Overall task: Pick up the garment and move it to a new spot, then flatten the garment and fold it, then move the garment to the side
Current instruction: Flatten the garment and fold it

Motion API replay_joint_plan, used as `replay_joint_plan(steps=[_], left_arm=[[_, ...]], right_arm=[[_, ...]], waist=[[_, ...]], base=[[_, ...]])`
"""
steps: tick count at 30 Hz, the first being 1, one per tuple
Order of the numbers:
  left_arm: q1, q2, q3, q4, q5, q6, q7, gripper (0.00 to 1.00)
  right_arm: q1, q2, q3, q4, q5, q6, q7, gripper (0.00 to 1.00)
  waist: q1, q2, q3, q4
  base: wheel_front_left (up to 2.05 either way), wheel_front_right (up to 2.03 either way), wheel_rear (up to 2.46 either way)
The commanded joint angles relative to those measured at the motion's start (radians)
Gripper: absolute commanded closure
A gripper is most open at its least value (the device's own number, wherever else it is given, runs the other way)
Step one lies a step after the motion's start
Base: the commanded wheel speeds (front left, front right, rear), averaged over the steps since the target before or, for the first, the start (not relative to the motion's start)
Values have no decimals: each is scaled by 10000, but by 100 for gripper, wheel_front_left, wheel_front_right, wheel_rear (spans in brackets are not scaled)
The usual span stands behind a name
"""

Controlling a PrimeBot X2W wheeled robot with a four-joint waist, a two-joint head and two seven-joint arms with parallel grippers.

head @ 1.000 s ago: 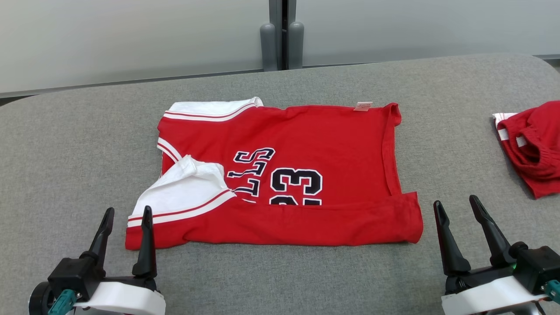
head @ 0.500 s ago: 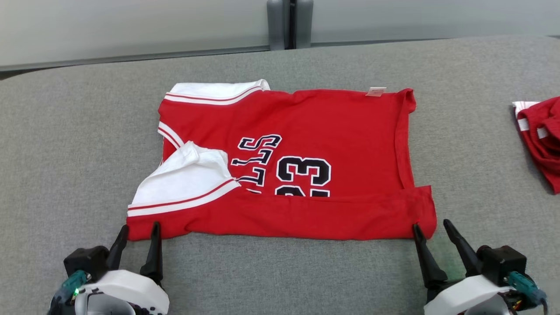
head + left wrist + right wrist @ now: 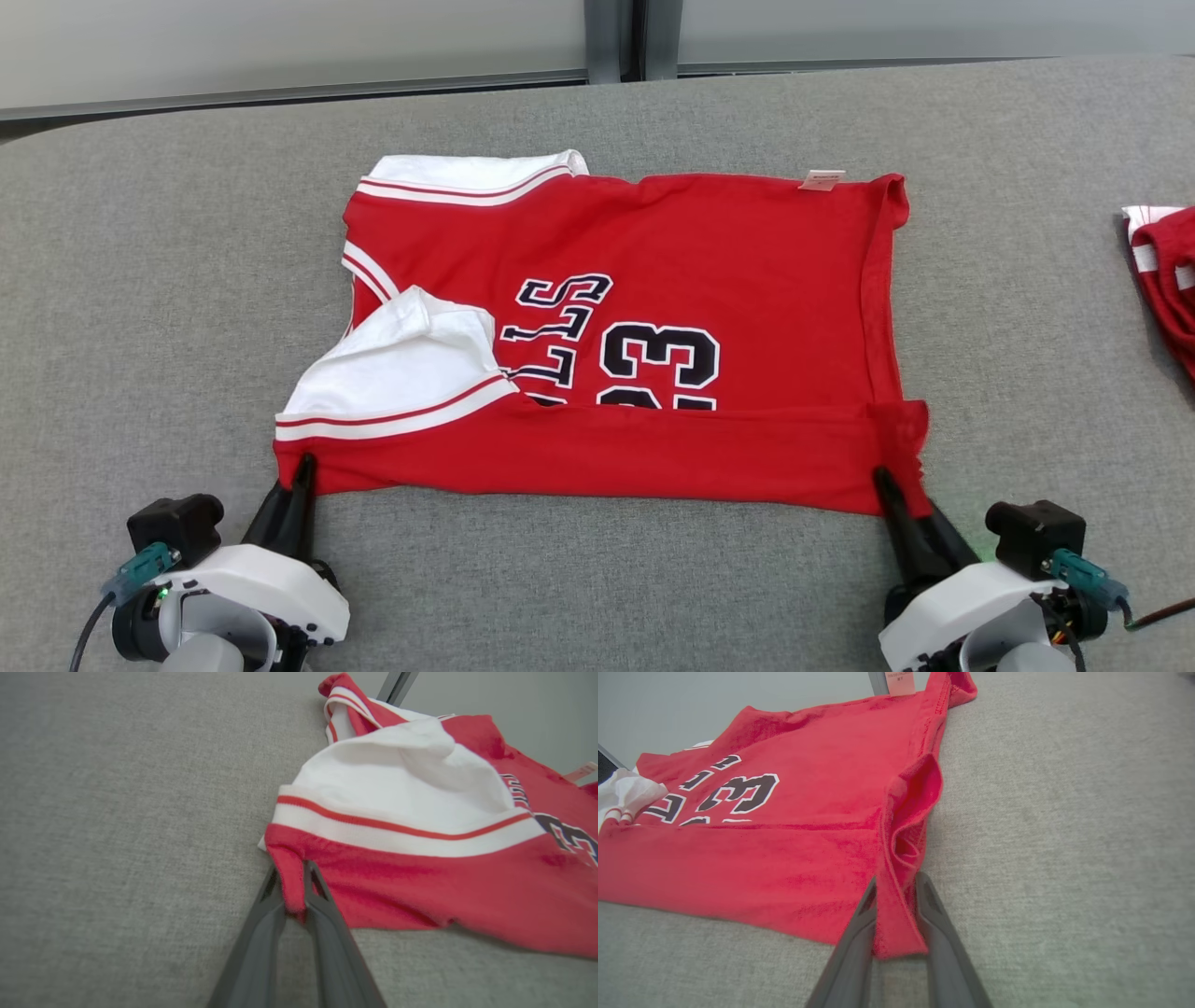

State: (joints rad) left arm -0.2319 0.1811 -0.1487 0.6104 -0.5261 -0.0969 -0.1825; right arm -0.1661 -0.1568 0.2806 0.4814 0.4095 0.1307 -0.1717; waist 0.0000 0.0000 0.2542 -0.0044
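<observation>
The garment (image 3: 653, 280) is a red jersey with white striped trim and the dark number 23. It lies partly folded in the middle of the grey padded table (image 3: 140, 280). My left gripper (image 3: 301, 467) is shut on its near left corner, and in the left wrist view red cloth (image 3: 292, 882) is pinched between the two fingers. My right gripper (image 3: 887, 481) is shut on the near right corner, where the hem (image 3: 896, 905) stands bunched between the fingers.
A second red and white garment (image 3: 1167, 271) lies at the table's right edge. Behind the table runs a pale wall with a grey post (image 3: 630, 37). Bare grey padding stretches to the left of the jersey and along the near edge.
Both grippers came down to the jersey's near corners and closed on the cloth. The head camera tilted down, so the whole scene sits differently in the picture.
</observation>
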Motion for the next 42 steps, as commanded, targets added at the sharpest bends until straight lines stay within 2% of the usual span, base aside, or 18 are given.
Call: replay_joint_plan(steps=[1,7,10,15,20,24,25,26,27,28,31,37,42], left_arm=[[160,1,-35,50,-78,-50,-94,100],[1035,149,-1,-600,-437,-181,-230,100],[1675,344,65,-1135,-618,-177,38,100],[2864,797,67,-2335,-754,88,954,100],[3996,787,96,-3637,-1096,500,1787,100],[4460,678,-19,-4123,-1246,679,2180,100],[4554,660,-53,-4213,-1241,731,2276,100],[4584,632,-89,-4286,-1226,783,2336,87],[4590,596,-117,-4346,-1207,849,2352,16],[4527,572,-78,-4446,-1108,933,2195,0],[4239,369,80,-4786,-903,1186,1526,0],[3786,373,289,-5632,98,1829,48,0],[3284,532,305,-6356,947,2206,-471,0]], right_arm=[[42,-81,114,145,140,-2,-77,100],[595,-429,166,-333,571,-4,-192,100],[1106,-649,274,-690,892,-4,240,100],[2029,-1037,26,-1413,1178,-11,924,100],[2862,-1192,-553,-1879,1019,-14,1295,100],[3094,-1195,-726,-1999,912,-14,1424,100],[3147,-1160,-780,-2030,920,-14,1442,96],[3183,-1138,-817,-2063,893,-14,1462,52],[3196,-1123,-853,-2083,859,-14,1493,2],[3145,-1129,-899,-2152,776,-14,1396,0],[2851,-1034,-1105,-2565,481,-8,978,0],[2390,-944,-1561,-4049,-512,-2,354,0],[2173,-727,-1933,-5242,-1280,-2,492,0]], waist=[[0,0,-32,9],[0,0,-432,101],[0,0,-648,152],[0,0,-909,209],[0,0,-1048,210],[0,0,-1110,193],[0,0,-1128,187],[0,0,-1139,188],[0,0,-1150,184],[0,0,-1163,173],[0,0,-1203,121],[0,0,-1332,-47],[0,0,-1466,-148]], base=[[0,0,0],[0,0,0],[0,0,0],[0,0,0],[0,0,0],[0,0,0],[0,0,0],[0,0,0],[0,0,0],[0,0,0],[0,0,0],[0,0,0],[0,0,0]])
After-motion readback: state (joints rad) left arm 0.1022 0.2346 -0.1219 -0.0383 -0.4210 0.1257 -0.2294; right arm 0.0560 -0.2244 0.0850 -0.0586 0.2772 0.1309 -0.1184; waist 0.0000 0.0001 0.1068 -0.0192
